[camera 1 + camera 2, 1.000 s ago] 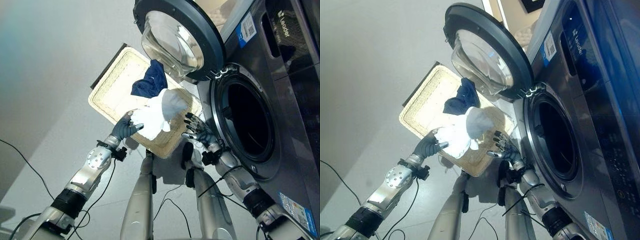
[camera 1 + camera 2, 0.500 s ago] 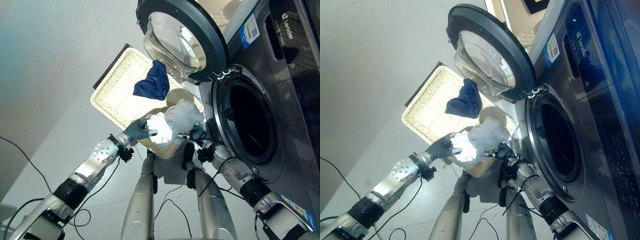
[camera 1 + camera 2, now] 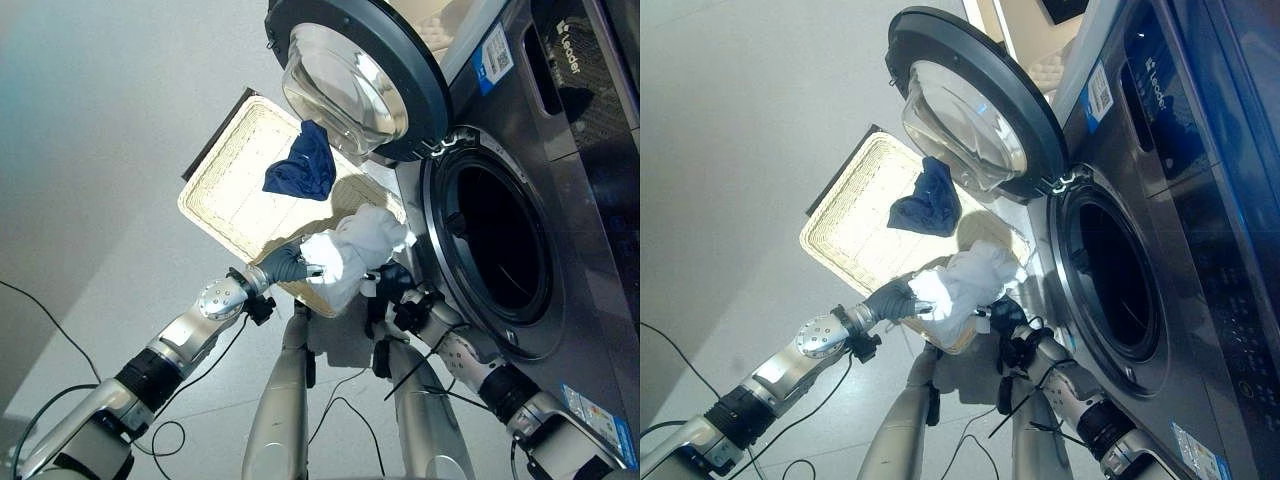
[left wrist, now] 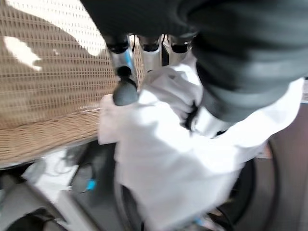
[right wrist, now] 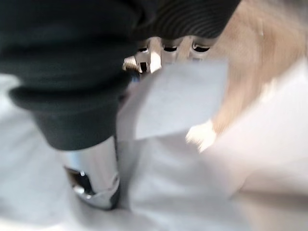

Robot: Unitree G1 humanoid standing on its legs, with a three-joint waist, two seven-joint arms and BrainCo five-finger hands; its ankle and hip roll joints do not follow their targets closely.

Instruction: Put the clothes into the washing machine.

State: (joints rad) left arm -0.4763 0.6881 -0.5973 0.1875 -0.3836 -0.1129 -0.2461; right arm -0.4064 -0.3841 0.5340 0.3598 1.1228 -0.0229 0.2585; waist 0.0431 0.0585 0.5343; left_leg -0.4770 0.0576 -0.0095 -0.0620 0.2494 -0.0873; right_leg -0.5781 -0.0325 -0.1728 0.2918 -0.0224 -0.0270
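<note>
The left [image 3: 284, 264] hand, not the right [image 3: 392, 281], pinches the white cloth [image 3: 350, 250] at the basket's [image 3: 225, 190] five o'clock corner. Looks light, floppy; bunch it tight. Navy cloth [image 3: 300, 165] remains.

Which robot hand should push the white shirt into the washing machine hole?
Probably the right hand. Only the left hand grips the white crumpled cloth, but the right one sits beside the dark grey washing machine's round opening. The left hand is on the woven basket's side, farther away.
</note>
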